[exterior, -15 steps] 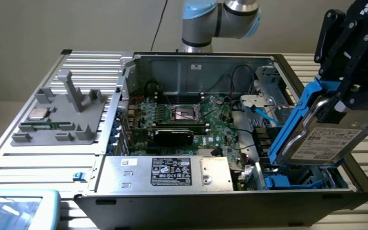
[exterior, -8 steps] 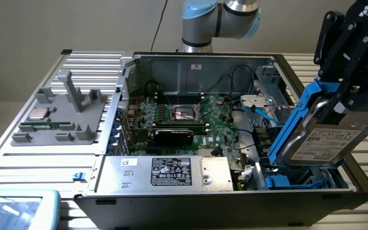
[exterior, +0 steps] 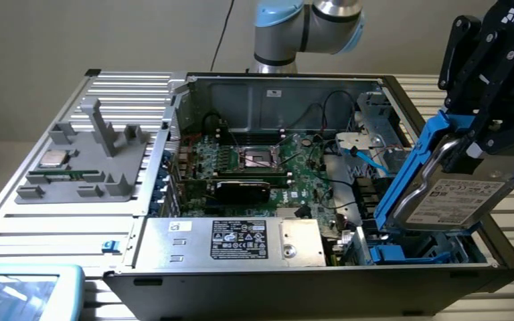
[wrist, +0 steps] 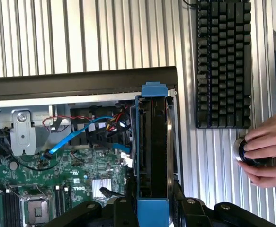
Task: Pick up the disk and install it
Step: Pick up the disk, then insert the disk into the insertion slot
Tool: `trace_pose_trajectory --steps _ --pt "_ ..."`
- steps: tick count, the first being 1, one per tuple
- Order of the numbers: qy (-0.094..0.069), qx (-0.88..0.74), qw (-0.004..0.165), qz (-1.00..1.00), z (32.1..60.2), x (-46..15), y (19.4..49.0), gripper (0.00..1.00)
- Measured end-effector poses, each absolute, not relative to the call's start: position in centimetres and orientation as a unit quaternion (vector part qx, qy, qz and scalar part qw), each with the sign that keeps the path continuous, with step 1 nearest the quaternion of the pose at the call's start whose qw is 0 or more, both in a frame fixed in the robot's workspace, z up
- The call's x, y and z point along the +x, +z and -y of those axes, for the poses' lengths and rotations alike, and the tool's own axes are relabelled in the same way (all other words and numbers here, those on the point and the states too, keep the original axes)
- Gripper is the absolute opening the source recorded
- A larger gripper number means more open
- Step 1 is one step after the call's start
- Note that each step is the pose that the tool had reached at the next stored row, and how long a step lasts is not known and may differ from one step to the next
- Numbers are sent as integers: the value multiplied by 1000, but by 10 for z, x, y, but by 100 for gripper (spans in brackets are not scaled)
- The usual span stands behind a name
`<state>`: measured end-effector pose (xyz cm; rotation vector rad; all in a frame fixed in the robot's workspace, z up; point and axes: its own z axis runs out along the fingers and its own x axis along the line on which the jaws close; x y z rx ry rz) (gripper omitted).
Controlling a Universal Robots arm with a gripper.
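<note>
The tool is clamped partway shut on the disk, gripping its blue frame; the disk hangs tilted beneath the tool, lower end inside the open computer case

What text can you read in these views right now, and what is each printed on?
"ROBOTI", cut off at the picture's edge: on the gripper, which holds the disk.
On the disk's white label: print too small to read.
On the black label of the grey metal box: too small to read.
On the motherboard: white markings, not legible.
On the keyboard: key legends not legible.
</note>
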<state>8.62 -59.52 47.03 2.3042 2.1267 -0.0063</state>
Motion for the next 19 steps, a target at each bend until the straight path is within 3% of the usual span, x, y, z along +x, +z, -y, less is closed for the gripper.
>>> trace_pose_trajectory --steps 19 --pt "-2 716 3 -698 595 85 452 37"
